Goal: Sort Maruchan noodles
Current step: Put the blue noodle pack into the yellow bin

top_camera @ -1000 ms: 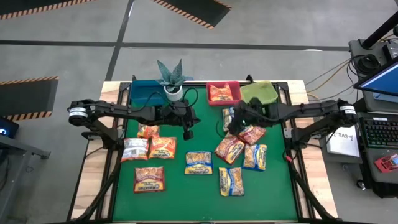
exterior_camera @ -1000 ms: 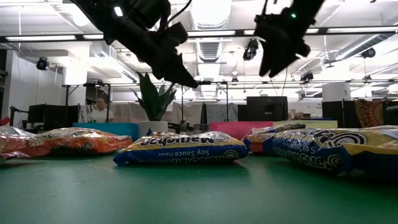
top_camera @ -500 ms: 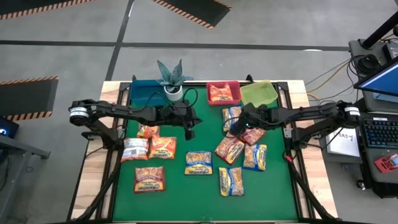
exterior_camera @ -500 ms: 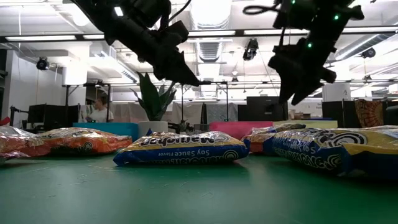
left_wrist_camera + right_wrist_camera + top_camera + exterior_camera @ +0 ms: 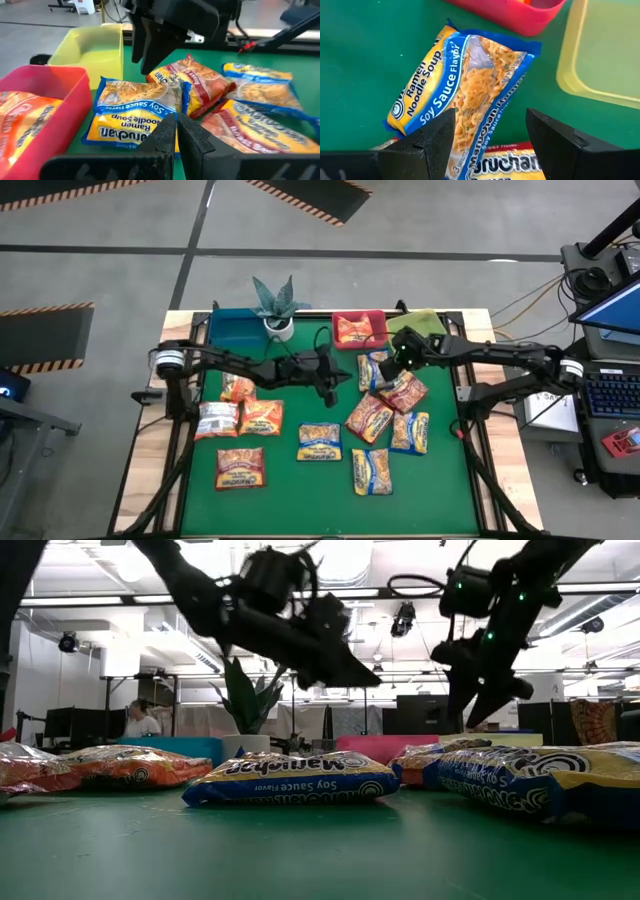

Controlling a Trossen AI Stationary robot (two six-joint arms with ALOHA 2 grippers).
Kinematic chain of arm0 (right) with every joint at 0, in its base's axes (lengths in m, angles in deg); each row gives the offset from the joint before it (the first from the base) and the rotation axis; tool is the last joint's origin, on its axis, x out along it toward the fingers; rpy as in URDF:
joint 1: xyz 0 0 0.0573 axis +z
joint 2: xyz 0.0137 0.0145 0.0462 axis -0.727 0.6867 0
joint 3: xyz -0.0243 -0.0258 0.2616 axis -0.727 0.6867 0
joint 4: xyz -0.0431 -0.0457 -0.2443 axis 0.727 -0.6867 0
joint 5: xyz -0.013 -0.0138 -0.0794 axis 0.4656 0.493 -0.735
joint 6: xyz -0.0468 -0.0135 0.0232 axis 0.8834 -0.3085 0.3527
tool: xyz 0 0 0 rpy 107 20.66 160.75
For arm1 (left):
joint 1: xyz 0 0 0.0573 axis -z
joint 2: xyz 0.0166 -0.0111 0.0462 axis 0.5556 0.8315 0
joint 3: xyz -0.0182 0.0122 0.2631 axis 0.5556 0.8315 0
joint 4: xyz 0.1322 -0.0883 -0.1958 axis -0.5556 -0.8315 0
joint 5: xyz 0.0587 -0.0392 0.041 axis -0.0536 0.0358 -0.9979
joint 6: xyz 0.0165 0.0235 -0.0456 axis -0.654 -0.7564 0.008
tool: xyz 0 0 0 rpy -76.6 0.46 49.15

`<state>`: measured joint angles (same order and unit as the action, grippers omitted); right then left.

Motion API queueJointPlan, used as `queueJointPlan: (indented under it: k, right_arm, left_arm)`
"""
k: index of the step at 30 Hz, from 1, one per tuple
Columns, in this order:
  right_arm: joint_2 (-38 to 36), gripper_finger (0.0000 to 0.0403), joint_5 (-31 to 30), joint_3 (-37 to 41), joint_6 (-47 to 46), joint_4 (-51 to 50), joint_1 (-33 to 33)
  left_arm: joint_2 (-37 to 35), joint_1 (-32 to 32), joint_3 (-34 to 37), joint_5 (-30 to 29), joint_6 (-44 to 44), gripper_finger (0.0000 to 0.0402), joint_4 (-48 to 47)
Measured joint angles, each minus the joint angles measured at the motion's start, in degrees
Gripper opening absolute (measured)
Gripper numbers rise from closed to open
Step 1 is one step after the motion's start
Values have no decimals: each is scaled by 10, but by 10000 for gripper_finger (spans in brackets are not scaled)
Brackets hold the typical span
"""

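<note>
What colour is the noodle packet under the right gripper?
Blue and yellow, soy sauce flavour packet; clearest in the right wrist view.
</note>
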<state>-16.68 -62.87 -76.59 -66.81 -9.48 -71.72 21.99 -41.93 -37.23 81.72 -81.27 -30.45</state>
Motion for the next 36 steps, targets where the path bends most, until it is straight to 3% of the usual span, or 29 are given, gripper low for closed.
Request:
queueJointPlan:
  k: [6, 14, 27, 36]
  right_arm:
    - [0, 231, 61, 43, 0, 73, -36]
    - [2, 231, 64, 91, -16, 141, -42]
    - [2, 231, 103, 160, -61, 313, -42]
    - [17, 231, 102, 166, -80, 338, -40]
  left_arm:
    - [90, -4, -64, -1, -11, 0, -1]
    - [181, -14, -134, -2, -11, 0, -13]
    - [199, -28, -134, -4, 3, 0, -51]
    - [199, -28, -132, -4, 6, 0, -51]
